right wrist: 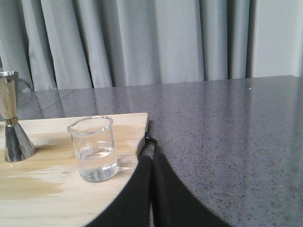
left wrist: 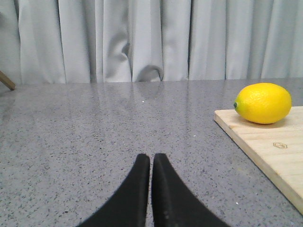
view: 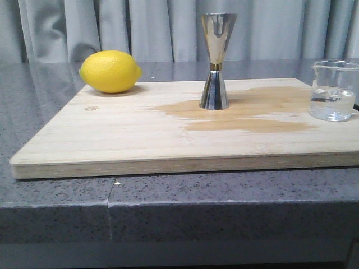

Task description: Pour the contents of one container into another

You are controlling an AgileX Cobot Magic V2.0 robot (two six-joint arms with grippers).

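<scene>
On the board point(view: 112, 140), front view, the jigger point(view: 215, 61) stands upright mid-board, ready to be filled; the beaker point(view: 334, 91) sits at the right edge, part full. Left wrist: left gripper point(left wrist: 151, 163) pressed together, empty, beside the lemon point(left wrist: 263, 103). Right wrist: right gripper point(right wrist: 151, 163) closed, empty, near the beaker point(right wrist: 93, 149).

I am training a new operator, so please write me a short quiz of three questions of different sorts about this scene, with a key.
1. True or false: the glass beaker is empty.
2. Which thing stands between the lemon and the beaker on the wooden board? A) steel jigger B) spoon C) bottle
3. Fill in: the jaws of the left gripper and right gripper are both ____.

Key:
1. False; it holds some clear liquid.
2. A.
3. Shut, holding nothing.
</scene>
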